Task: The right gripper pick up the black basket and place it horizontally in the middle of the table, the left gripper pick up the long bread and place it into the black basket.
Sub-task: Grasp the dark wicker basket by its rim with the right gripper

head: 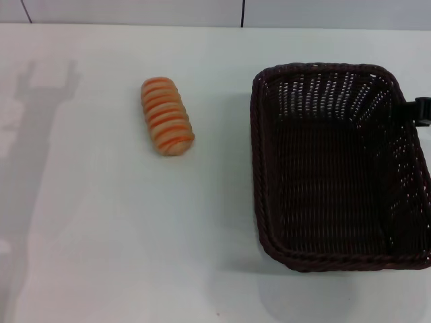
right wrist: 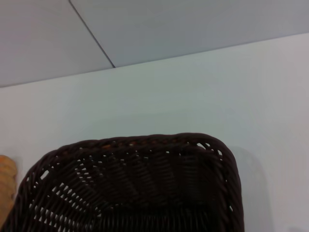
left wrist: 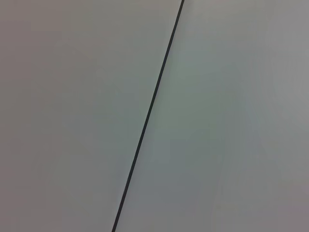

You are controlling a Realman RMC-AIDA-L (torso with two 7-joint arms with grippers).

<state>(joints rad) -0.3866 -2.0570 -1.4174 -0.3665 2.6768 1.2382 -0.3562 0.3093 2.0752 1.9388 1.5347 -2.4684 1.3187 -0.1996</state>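
Touching black basket [head: 337, 168] rim: right gripper [head: 422, 111] | long bread [head: 166, 116] apart

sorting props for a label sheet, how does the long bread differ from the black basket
The long bread is tan with orange stripes; the black basket is dark woven wicker. The bread is far smaller than the basket. The bread is a solid rounded loaf; the basket is an open, empty rectangle. The bread sits left of the basket. Both rest on the white table.
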